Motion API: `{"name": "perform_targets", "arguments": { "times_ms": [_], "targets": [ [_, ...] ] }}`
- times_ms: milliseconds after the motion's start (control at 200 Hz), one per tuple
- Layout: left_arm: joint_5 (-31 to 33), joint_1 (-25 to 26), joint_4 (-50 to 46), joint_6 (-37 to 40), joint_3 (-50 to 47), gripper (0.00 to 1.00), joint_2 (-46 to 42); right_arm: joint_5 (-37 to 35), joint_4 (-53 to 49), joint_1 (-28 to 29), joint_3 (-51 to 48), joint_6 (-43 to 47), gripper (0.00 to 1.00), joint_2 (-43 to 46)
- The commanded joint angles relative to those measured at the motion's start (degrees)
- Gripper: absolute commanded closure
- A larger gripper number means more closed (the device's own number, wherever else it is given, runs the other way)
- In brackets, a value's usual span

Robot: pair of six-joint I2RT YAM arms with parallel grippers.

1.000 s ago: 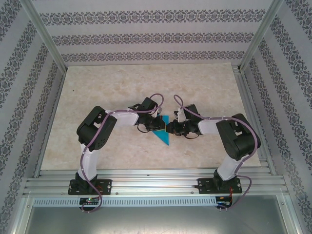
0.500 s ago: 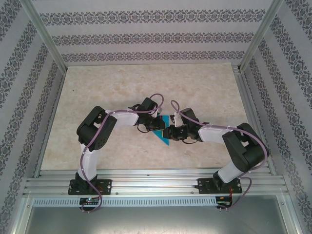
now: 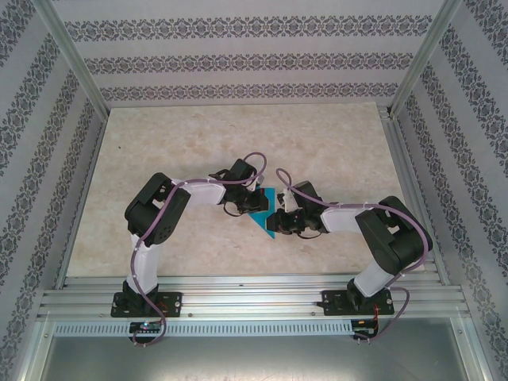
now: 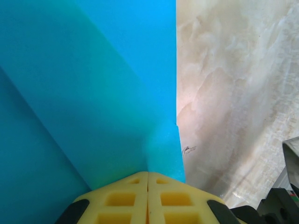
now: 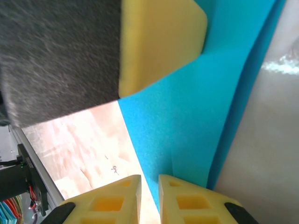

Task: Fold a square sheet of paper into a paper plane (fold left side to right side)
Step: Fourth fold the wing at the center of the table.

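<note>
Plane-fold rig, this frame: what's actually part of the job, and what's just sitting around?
Part of the job:
- cyan paper, already creased
- left claw, shut, tips at the paper
- right claw, at the paper's edge

Just surroundings:
- marble-look tabletop
- aluminium frame rail
- patterned walls
- purple cables

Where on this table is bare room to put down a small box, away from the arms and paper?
The far half of the table, between the paper and the back wall, is bare. So is the near strip between the paper and the metal rail. The middle is crowded: the left gripper and the right gripper meet at the paper.
</note>
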State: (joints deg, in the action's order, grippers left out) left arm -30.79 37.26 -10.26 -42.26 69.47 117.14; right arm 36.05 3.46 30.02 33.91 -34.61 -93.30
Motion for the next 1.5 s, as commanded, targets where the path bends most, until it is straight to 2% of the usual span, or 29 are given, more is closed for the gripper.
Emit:
{"name": "perform_targets", "arguments": {
  "times_ms": [0,245,714,914,1144,1284,1499],
  "targets": [
    [3.97,0.54,-1.66,1.30,-1.33,0.92,0.88,-1.01,-1.59,0.96,-1.13,1.28,0.83,-0.88],
    [4.68,0.53,-2.35,1.70,-1.16,0.92,0.95,-1.51,-6.66,2.44,-2.28,2.40,0.87,-0.34],
    [5.30,0.49,-3.48,2.33,-0.73,0.92,0.80,-0.47,-6.35,4.89,-10.81,-2.17,0.90,3.08],
    [5.37,0.45,-3.54,2.33,-0.68,0.92,0.88,-0.50,-12.01,4.72,-10.62,-0.85,0.90,8.37],
    [5.06,0.45,-3.30,2.18,-0.57,0.92,0.72,0.95,-17.34,1.06,-4.96,0.66,0.88,17.65],
    [4.88,0.54,-3.13,1.93,-0.64,0.92,0.64,0.40,-12.69,-0.40,-3.58,-1.19,0.85,20.45],
    [4.62,0.54,-2.84,1.90,-0.57,0.92,0.59,-1.84,-3.54,0.89,-1.52,-2.57,0.86,11.33]
  ]
}}
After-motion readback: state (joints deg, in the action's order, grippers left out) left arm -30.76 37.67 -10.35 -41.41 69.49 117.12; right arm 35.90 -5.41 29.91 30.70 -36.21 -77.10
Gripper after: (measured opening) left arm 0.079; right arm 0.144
